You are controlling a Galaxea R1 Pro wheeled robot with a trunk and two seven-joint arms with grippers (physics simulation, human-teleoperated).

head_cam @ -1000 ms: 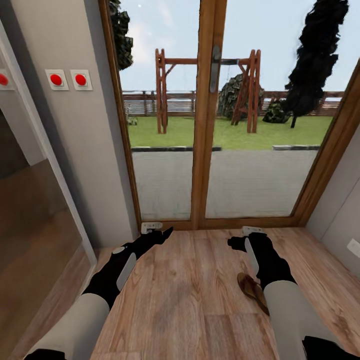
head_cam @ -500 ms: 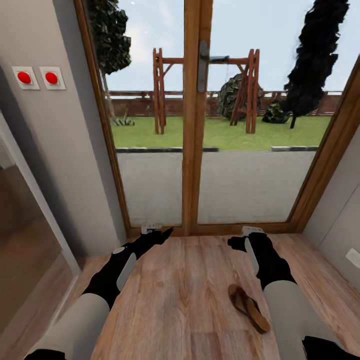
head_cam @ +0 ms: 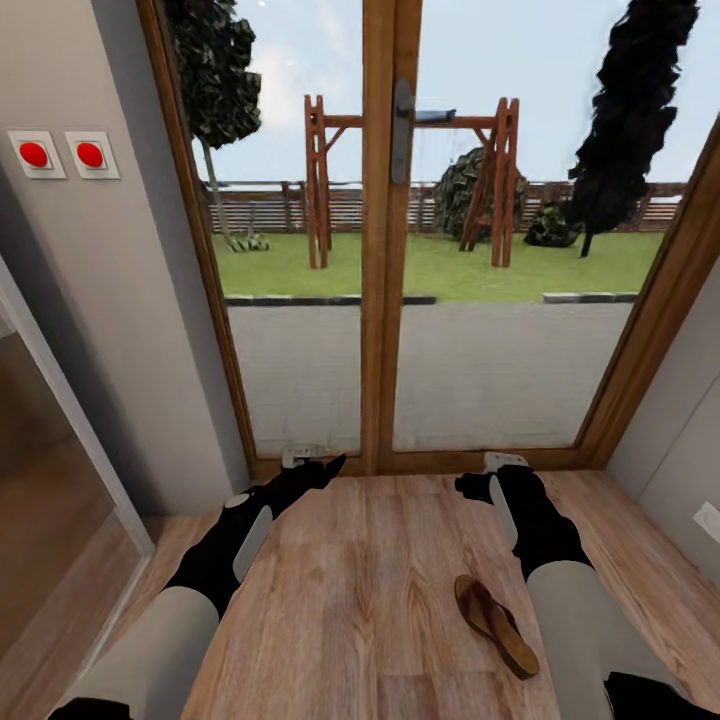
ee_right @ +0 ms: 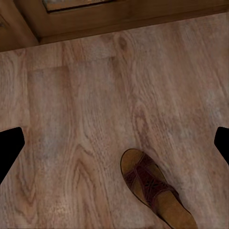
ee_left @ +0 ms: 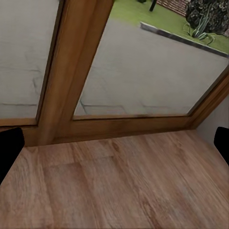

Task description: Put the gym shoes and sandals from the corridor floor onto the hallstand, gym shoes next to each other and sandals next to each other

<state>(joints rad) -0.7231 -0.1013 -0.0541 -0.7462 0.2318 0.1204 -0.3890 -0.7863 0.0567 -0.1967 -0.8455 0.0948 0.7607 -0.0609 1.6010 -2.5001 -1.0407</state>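
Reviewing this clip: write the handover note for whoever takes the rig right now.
Left gripper: open, empty, above bare floor by the glass door.
Right gripper: open, empty, raised near the door.
One sandal lies flat on the corridor floor, beside the right forearm.
Done: nothing visibly placed.
Left: grab this sandal, find the other sandal, both gym shoes and the rack, then pair them there.

dark brown sandal (head_cam: pixel 496 624), light brown grained corridor floor (head_cam: pixel 380 580), red wall buttons (head_cam: pixel 62 155), black-and-white arms
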